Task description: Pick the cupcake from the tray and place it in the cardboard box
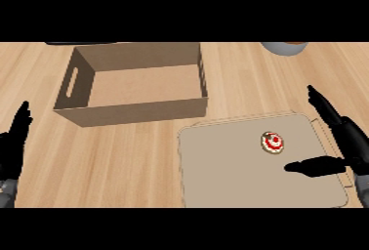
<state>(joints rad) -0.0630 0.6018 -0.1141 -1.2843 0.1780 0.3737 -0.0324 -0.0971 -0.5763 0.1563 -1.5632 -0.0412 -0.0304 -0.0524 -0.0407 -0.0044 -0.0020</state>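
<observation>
A small cupcake [272, 142] with red and white topping sits on the flat beige tray [231, 171] at the lower right. My right hand [340, 141] stands open at the tray's right edge, fingers pointing up and thumb stretched left toward the cupcake, a short way below and right of it. An open cardboard box [137, 80] with a handle slot in its left wall stands at the upper left, empty inside. My left hand [14, 141] rests open at the left edge, fingers up.
A grey round object [285, 47] is cut off at the top right. A dark object [72, 43] shows at the top edge behind the box. Bare wooden counter lies between the box and the tray.
</observation>
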